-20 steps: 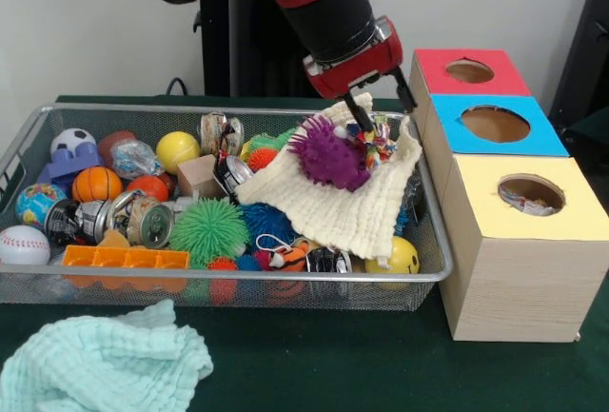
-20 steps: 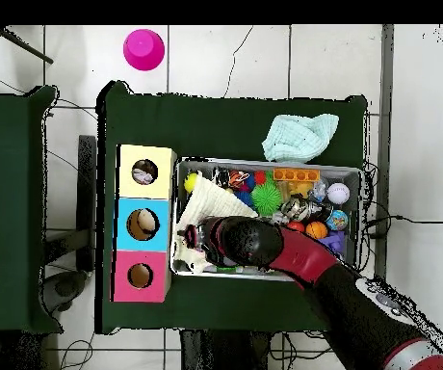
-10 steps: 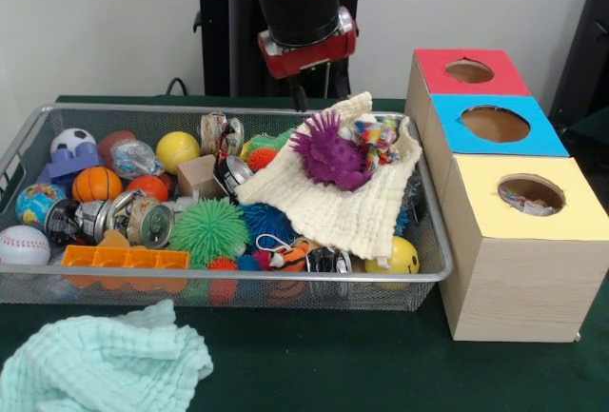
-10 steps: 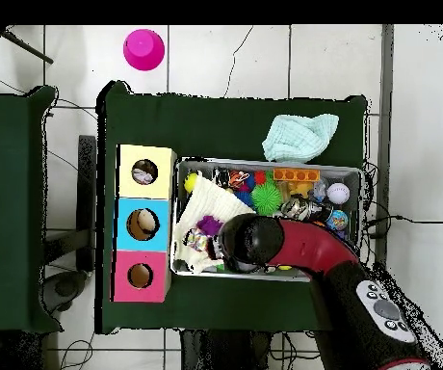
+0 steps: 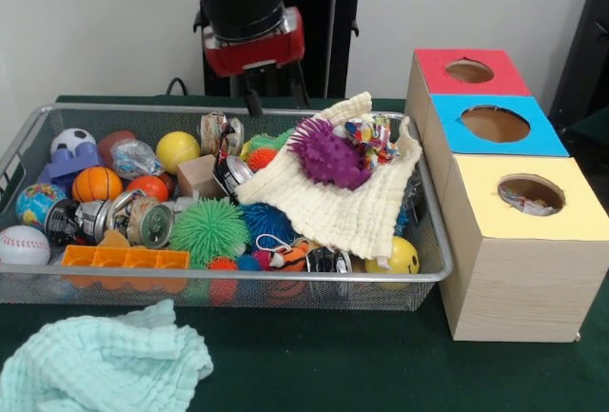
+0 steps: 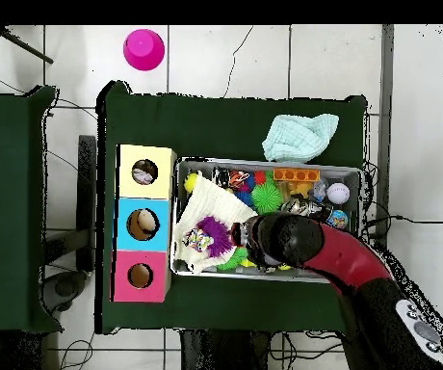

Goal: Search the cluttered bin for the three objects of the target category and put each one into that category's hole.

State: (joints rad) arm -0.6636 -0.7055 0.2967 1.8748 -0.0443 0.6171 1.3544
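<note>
Boxes, three in a row, stand beside the bin [image 5: 433, 269]: red, blue and yellow tops, one hole each. One plastic wad [image 5: 373, 136] lies on the cream cloth [image 5: 333, 205] by a purple spiky ball [image 5: 326, 153]. Another shows inside the yellow hole [image 5: 530, 193]. The gripper [image 5: 274, 96] hangs open and empty over the bin's far rim.

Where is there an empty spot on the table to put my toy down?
Bare green table lies in front of the bin, between the mint cloth and the yellow-topped box. Overhead, there is another free strip beyond the boxes. The bin itself is packed with balls, cans and a cream cloth.
</note>
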